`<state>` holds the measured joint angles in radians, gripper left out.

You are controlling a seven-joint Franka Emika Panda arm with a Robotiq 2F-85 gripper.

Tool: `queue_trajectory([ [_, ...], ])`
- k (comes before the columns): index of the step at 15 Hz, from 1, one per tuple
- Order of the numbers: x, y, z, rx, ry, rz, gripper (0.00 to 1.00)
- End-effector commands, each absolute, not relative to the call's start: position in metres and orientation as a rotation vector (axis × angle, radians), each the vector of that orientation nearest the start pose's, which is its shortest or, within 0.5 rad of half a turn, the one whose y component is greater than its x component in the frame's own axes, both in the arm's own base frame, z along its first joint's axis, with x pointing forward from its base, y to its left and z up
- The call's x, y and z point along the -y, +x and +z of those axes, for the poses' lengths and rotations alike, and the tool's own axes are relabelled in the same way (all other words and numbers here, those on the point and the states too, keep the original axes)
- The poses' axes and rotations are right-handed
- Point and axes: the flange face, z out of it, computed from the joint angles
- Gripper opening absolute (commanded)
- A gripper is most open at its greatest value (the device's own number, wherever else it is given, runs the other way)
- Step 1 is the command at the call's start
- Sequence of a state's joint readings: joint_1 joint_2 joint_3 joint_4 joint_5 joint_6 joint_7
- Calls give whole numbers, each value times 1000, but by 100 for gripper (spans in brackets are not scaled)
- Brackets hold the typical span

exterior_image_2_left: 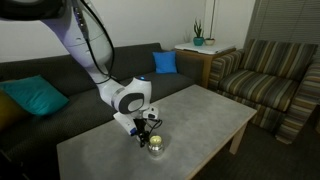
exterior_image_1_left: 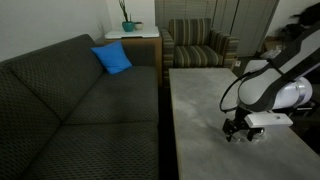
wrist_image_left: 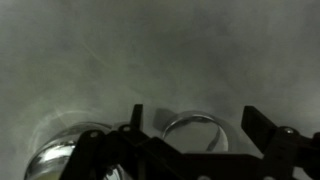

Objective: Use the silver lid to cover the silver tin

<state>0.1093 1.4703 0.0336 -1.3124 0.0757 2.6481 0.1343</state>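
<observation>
The silver tin (exterior_image_2_left: 157, 146) is a small shiny round tin standing on the grey table (exterior_image_2_left: 200, 115). In the wrist view it shows at the lower left (wrist_image_left: 62, 152). The silver lid (wrist_image_left: 196, 132) lies flat on the table beside the tin, rim up. My gripper (wrist_image_left: 195, 108) is open, low over the table, with one finger on each side of the lid and not touching it. In both exterior views the gripper (exterior_image_2_left: 143, 128) (exterior_image_1_left: 238, 129) points down at the table, close beside the tin, and in the first the lid shows between its fingers.
A dark grey couch (exterior_image_1_left: 70, 100) with a blue cushion (exterior_image_1_left: 112, 58) runs along one side of the table. A striped armchair (exterior_image_2_left: 268, 75) and a side table with a plant (exterior_image_2_left: 199, 42) stand beyond it. The table edge (exterior_image_1_left: 170, 120) is near the couch.
</observation>
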Motion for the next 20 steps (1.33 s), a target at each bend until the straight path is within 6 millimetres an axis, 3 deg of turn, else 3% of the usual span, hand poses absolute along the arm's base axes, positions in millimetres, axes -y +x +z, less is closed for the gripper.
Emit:
queue_trajectory([
  [1, -80, 610, -161, -108, -3097, 205, 100],
  [9, -77, 628, -148, -66, -3090, 259, 100],
  [14, -82, 628, -143, -23, -3101, 439, 100],
  [15, -82, 629, -144, -86, -3091, 354, 100],
  [18, -84, 628, -143, -64, -3095, 409, 100],
  [20, -92, 628, -145, -51, -3099, 319, 100],
])
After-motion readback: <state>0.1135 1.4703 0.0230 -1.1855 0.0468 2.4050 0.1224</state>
